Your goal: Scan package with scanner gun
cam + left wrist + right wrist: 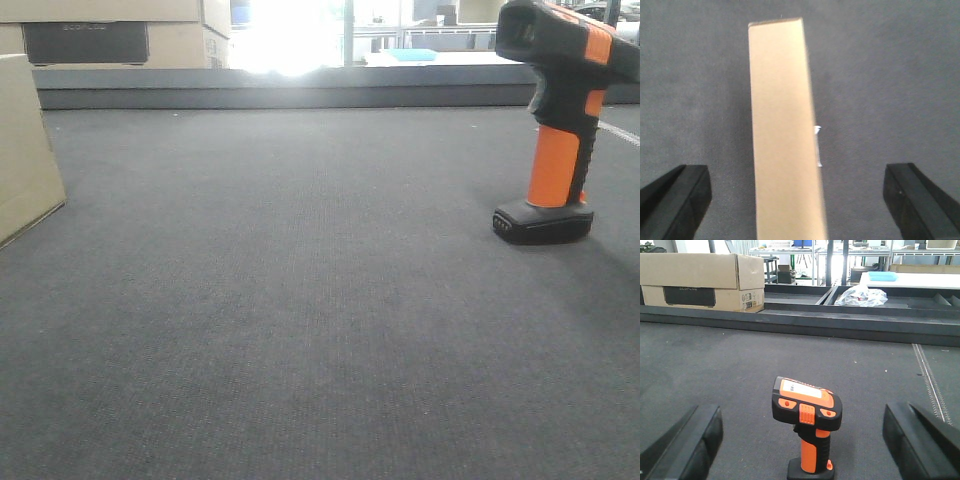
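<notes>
The package [782, 135] stands on the grey surface [300, 300] at the left, between the wide-apart left claw [797, 200]. The scanner gun [807, 410] stands upright at the right, untouched, within the spread right claw [804, 442].

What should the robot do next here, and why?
Probably advance the right hand around the scanner gun and close on its orange handle: it stands upright, untouched, between the wide-open fingers.
</notes>
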Robot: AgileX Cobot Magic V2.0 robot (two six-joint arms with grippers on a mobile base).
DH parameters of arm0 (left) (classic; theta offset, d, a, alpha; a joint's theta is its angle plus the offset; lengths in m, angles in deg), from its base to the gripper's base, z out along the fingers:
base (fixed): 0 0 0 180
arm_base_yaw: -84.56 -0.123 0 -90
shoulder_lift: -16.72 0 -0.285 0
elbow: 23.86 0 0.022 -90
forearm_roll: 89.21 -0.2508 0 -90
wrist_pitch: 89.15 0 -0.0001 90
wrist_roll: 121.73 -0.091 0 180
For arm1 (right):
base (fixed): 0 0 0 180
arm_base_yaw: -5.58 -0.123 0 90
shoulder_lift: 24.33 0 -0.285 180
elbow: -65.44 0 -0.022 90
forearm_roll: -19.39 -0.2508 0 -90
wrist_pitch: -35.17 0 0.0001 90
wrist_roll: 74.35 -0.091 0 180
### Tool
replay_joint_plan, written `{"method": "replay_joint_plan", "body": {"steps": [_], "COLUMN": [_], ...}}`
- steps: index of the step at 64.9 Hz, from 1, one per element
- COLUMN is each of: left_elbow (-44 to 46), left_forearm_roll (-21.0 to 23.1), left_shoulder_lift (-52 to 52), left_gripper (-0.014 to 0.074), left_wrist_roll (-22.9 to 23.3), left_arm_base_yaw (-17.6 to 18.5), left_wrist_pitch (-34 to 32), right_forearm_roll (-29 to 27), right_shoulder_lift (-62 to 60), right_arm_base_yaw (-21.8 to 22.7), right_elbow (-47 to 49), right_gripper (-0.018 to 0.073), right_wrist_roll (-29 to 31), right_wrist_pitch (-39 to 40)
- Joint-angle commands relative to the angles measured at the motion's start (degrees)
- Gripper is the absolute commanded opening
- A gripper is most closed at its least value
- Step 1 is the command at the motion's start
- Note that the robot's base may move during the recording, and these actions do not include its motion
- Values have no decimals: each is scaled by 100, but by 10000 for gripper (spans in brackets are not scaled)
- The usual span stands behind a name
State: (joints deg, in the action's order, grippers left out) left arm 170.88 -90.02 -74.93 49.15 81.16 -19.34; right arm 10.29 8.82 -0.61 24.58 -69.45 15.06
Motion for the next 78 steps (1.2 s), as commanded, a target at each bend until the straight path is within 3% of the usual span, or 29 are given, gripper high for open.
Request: {"method": "replay_joint_plan", "body": {"steps": [1, 21, 65, 71, 78], "left_elbow": [80, 80, -133, -233, -243], "left_forearm_roll": [134, 200, 6, 6, 6], "left_shoulder_lift": [-256, -993, -1477, -1477, -1477], "left_gripper": [602, 602, 597, 552, 370], "left_wrist_roll": [-155, -427, -431, -431, -431], "left_arm_base_yaw": [-122, -162, -162, -162, -162], "left_wrist_pitch": [15, 15, 15, 15, 15], "right_forearm_roll": [39, 39, 39, 39, 39], "right_shoulder_lift": [38, 38, 38, 38, 38], "right_arm_base_yaw": [-13, -12, -12, -12, -12], "right_elbow": [37, 37, 37, 37, 37], "right_gripper": [556, 556, 556, 556, 556], "right_wrist_roll": [47, 47, 47, 47, 47], "right_wrist_pitch": [85, 74, 74, 74, 74]}}
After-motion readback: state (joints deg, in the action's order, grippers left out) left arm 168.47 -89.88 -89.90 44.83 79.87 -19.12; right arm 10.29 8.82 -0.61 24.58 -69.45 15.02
